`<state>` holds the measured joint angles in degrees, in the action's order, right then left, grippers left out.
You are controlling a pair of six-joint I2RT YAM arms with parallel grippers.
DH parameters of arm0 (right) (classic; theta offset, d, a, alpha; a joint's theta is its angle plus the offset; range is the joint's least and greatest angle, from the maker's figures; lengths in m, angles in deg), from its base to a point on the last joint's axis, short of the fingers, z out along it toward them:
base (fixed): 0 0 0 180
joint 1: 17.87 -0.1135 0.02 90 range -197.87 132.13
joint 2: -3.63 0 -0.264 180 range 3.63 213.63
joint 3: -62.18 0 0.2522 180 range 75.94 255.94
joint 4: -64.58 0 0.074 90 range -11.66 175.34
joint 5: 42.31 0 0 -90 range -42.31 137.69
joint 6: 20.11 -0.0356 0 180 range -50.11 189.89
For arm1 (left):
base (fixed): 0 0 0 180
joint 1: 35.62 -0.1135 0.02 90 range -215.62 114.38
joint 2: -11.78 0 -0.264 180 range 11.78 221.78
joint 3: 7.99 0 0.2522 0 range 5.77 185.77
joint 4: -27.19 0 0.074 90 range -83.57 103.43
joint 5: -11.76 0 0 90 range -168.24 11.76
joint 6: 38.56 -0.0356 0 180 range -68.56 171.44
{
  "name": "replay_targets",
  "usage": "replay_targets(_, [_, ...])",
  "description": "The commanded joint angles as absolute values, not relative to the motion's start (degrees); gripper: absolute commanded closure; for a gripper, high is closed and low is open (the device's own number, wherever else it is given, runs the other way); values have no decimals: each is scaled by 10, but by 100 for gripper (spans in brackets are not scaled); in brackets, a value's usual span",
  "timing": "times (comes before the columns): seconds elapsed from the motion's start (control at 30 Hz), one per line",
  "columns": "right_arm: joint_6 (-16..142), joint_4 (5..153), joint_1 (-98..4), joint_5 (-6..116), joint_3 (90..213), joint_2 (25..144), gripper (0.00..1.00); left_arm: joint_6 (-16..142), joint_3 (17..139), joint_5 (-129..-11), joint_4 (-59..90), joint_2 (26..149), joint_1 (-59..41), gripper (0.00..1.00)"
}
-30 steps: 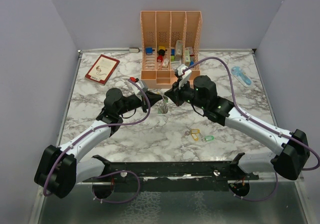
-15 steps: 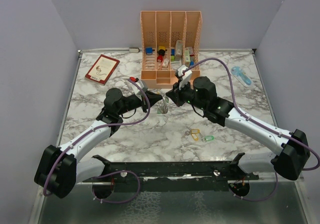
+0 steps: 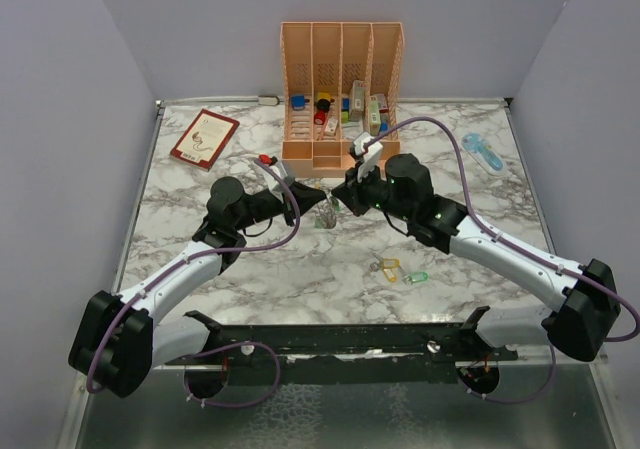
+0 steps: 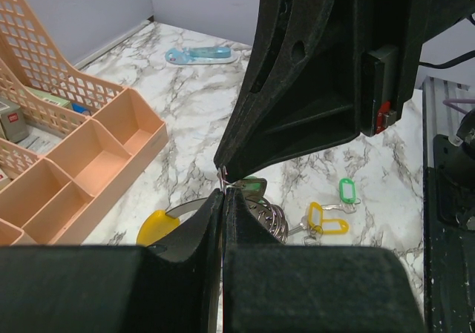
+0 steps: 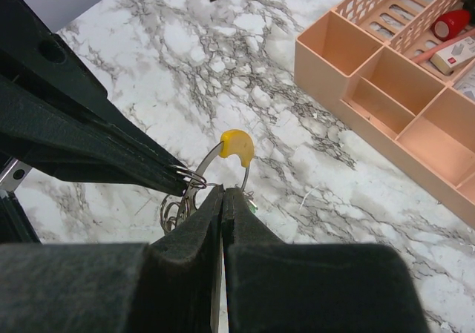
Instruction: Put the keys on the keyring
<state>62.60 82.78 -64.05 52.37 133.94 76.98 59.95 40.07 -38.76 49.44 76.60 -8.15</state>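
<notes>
The keyring [image 5: 237, 147], a thin silver loop with a yellow cap, hangs between both grippers above the table's middle [image 3: 325, 215]. My right gripper [image 5: 223, 190] is shut on the loop's upper part. My left gripper [image 4: 223, 193] is shut on a small wire ring [image 5: 191, 176] at the loop, with more small rings [image 4: 272, 219] and a green key head just below. The fingertips of the two grippers meet [image 3: 329, 199]. A yellow key [image 3: 389, 268] and a green key [image 3: 416, 277] lie loose on the marble, to the right and nearer to me.
A peach desk organizer [image 3: 340, 79] with small blocks stands at the back, close behind the grippers. A red book [image 3: 204, 138] lies at the back left. A blue object [image 3: 482, 152] lies at the back right.
The right gripper has edged slightly towards the left one. The keyring still hangs between them and the loose keys have not moved.
</notes>
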Motion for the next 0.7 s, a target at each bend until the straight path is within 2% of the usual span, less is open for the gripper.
replay_targets(0.0, [621,847,-645,547,1348,761,99,606,418,-371,538,751,-79,100])
replay_targets(0.67, [635,870,-645,552,1354,743,99,607,411,-352,569,757,-79,100])
